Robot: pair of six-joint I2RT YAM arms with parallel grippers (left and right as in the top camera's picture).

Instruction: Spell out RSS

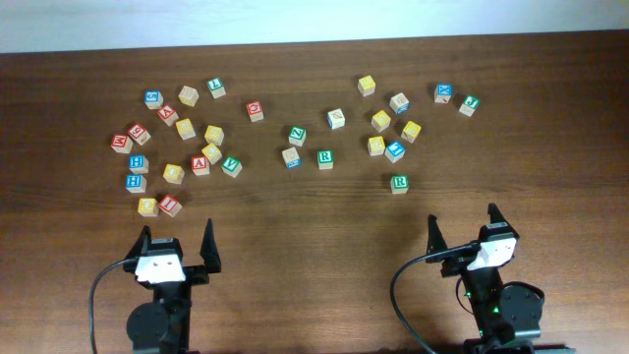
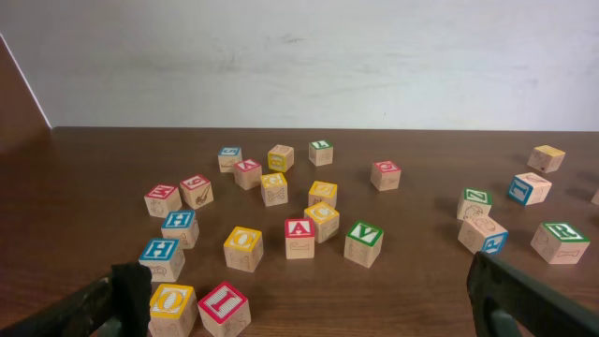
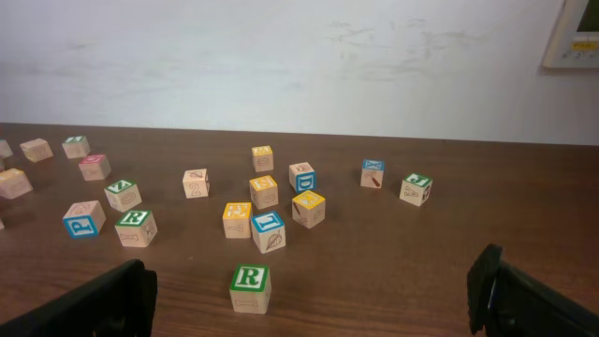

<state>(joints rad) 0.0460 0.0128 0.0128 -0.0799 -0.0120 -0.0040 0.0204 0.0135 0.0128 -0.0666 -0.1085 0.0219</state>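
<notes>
The left tool (image 1: 177,236) stands at the near left edge of the bench (image 1: 314,256). Its fingers are spread fully apart and hold nothing. The right tool (image 1: 463,218) stands at the near right edge in the same condition: fingers wide apart, nothing between them. Both tools are well apart from every cube.

Lettered wooden cubes lie scattered over the far half of the bench in two loose groups, one on the left and one on the right, with a few cubes between them.

The green R cube (image 1: 399,183) lies alone at the near edge of the right group, letter face up. It is the cube nearest the right tool, ahead of it and slightly to its left. In the right wrist view it sits low in the frame, between the two fingers and touching neither. A second green R cube (image 1: 325,157) lies farther left, near the bench centre, just beside a blue-edged cube (image 1: 291,157).

The yellow cubes are split between both groups. Four lie in the right group (image 1: 381,120), beyond the green R cube. Several more lie in the left group (image 1: 174,173), ahead of the left tool. Their print is too small to read, so which of them carry an S cannot be told.
</notes>
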